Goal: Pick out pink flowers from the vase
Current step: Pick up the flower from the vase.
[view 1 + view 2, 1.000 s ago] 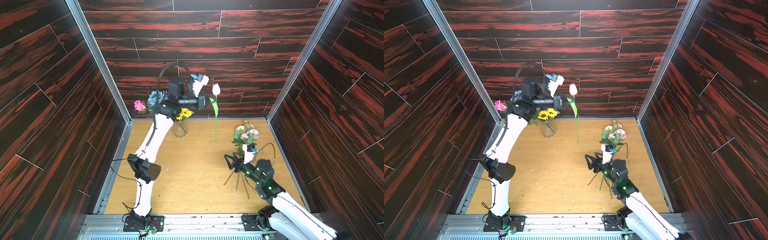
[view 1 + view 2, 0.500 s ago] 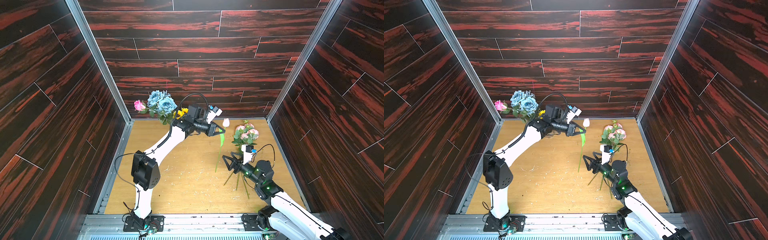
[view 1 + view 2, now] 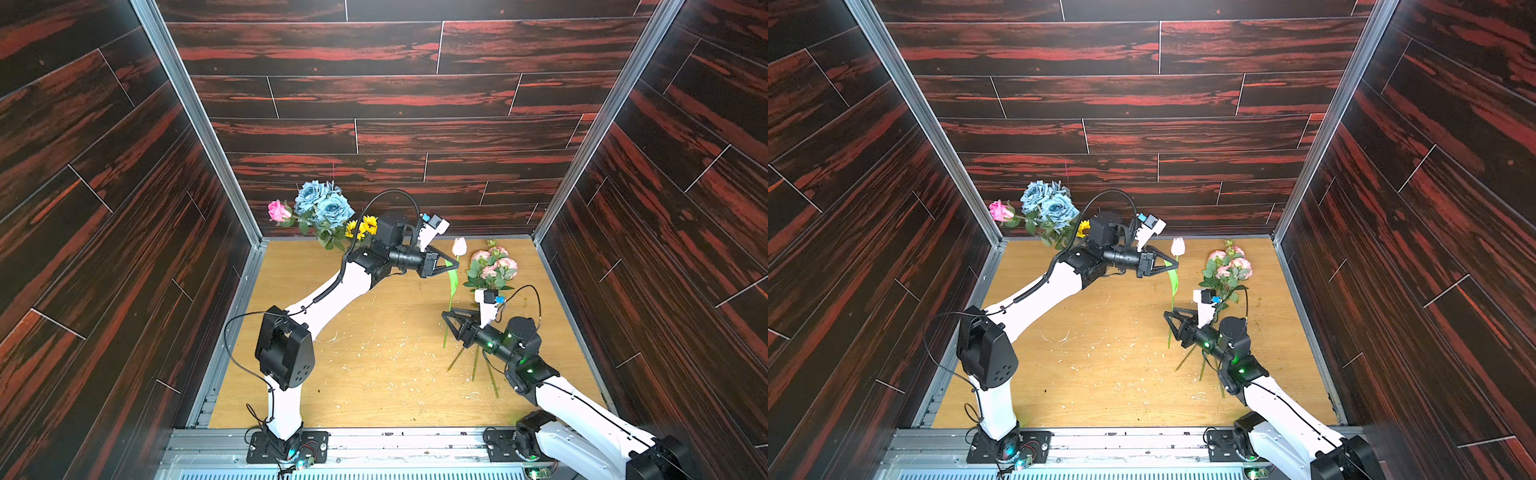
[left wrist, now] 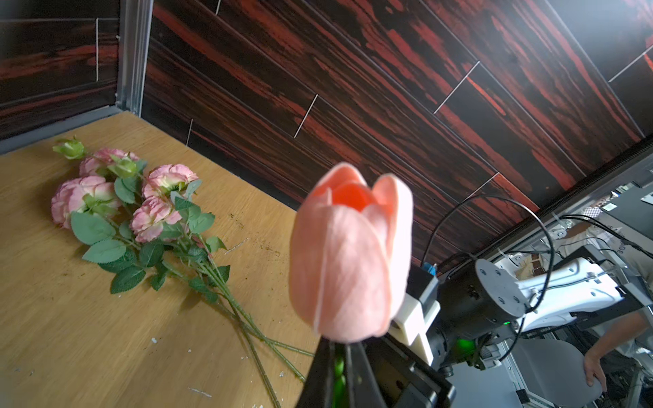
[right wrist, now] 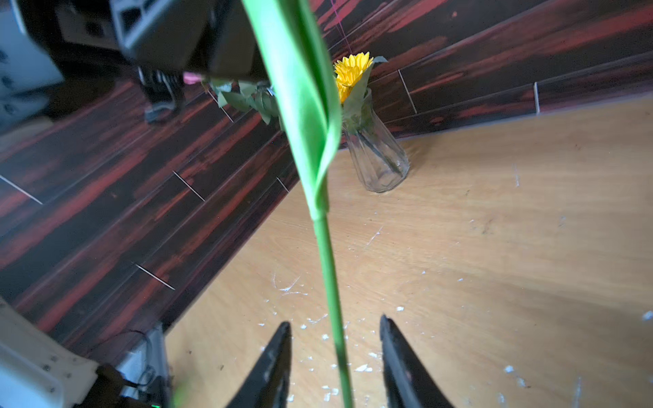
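Two grippers sat on one flower. Left gripper (image 3: pixel 451 266) was clamped on the green stem of the slim pale-pink tulip bud (image 3: pixel 459 246), just under the bloom, right of centre in both top views. Right gripper (image 3: pixel 448 326) was lower, jaws apart either side of that stem, not touching it. Pale-pink ruffled sprays (image 3: pixel 494 262) lay on the scuffed wooden table (image 3: pixel 374 374), right of the tulip. Clear faceted glass vase (image 5: pixel 378 155) stood by the wall.
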Motion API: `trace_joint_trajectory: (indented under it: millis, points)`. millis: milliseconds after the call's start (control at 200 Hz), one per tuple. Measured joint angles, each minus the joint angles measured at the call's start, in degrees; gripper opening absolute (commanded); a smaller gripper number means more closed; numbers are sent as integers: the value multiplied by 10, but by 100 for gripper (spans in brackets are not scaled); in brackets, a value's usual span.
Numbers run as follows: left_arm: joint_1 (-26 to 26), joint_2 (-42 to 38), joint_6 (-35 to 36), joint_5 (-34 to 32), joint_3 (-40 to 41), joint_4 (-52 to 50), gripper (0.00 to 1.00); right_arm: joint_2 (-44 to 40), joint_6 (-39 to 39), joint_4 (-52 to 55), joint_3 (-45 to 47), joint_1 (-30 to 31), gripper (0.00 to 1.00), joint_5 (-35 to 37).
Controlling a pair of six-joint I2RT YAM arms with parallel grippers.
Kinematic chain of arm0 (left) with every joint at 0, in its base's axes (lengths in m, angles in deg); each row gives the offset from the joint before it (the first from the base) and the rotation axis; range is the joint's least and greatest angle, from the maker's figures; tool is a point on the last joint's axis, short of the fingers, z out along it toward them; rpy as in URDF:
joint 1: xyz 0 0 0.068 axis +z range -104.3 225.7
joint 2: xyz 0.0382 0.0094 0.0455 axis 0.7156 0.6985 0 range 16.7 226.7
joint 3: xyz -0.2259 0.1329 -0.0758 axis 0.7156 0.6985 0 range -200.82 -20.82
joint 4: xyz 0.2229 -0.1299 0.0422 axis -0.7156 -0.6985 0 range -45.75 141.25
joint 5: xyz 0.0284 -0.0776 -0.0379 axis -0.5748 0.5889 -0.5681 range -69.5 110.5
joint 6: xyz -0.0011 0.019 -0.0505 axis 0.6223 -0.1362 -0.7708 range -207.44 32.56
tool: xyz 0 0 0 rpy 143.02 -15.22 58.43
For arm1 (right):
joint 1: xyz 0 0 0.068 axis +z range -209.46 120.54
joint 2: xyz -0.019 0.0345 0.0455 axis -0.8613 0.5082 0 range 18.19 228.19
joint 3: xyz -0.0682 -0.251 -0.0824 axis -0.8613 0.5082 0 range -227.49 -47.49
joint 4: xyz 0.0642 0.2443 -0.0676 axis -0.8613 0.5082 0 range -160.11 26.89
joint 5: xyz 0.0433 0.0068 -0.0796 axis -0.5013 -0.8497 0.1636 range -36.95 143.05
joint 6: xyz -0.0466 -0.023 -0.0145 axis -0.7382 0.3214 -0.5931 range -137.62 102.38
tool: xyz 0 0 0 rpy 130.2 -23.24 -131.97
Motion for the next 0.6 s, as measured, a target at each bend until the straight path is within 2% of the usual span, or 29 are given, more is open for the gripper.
trace_joint_trajectory:
  millis: [351, 516, 596]
  points:
    - [0, 0, -24, -21, -1, 13, 10, 16, 3, -7, -3, 0, 0, -8]
    - [0, 0, -38, -27, -1, 23, 17, 22, 2, -7, -6, 0, 0, -9]
    - [0, 0, -44, -30, -1, 35, 24, 26, 2, -6, -6, 0, 0, -9]
